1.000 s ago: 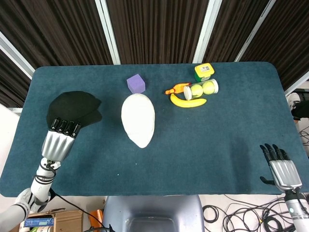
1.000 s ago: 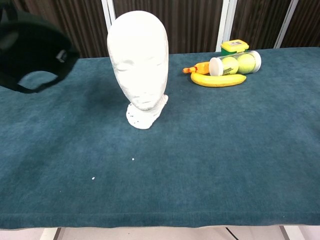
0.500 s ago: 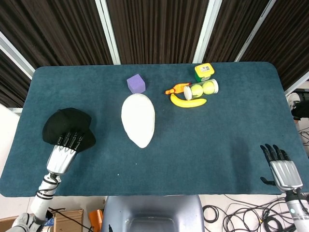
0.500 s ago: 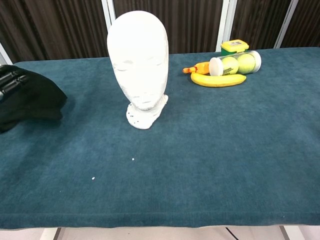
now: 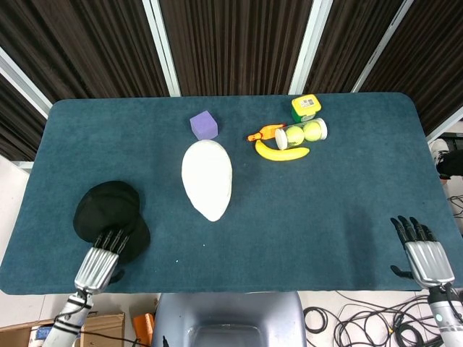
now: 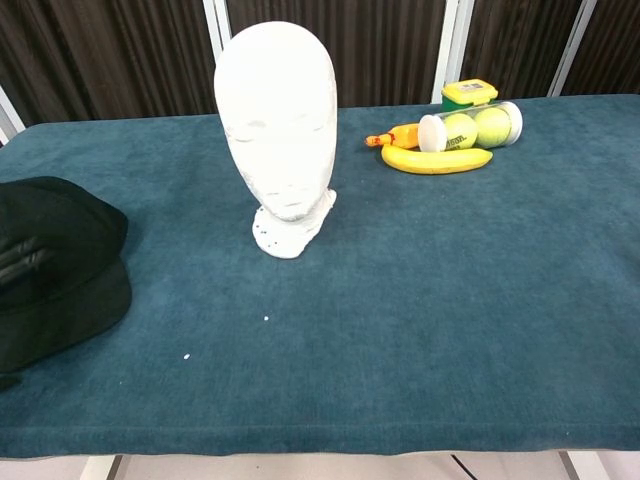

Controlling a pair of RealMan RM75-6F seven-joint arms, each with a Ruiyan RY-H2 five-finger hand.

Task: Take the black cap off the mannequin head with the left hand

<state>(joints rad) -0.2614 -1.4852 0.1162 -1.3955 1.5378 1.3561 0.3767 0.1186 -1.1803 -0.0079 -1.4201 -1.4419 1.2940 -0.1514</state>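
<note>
The black cap (image 5: 110, 217) lies low at the table's front left corner, off the white mannequin head (image 5: 207, 178), which stands bare at mid-table. My left hand (image 5: 98, 261) reaches in from the front edge and rests open on the cap's near rim, its dark fingers (image 5: 111, 239) lying over the cloth. In the chest view the cap (image 6: 60, 265) fills the left edge and the fingers (image 6: 22, 262) show as dark ridges on it; the mannequin head (image 6: 279, 130) faces the camera. My right hand (image 5: 425, 255) hovers open at the front right edge, holding nothing.
Behind the head sits a purple cube (image 5: 204, 124). At the back right lie a banana (image 5: 281, 152), a tube of tennis balls (image 5: 302, 133), a small orange toy (image 5: 264, 133) and a yellow-green box (image 5: 307, 107). The blue table cloth (image 5: 325, 210) ends close to both hands.
My left hand has drawn back toward the front edge and sunk, bringing the cap from high at the left down to the table's front left corner. The right hand has stayed put.
</note>
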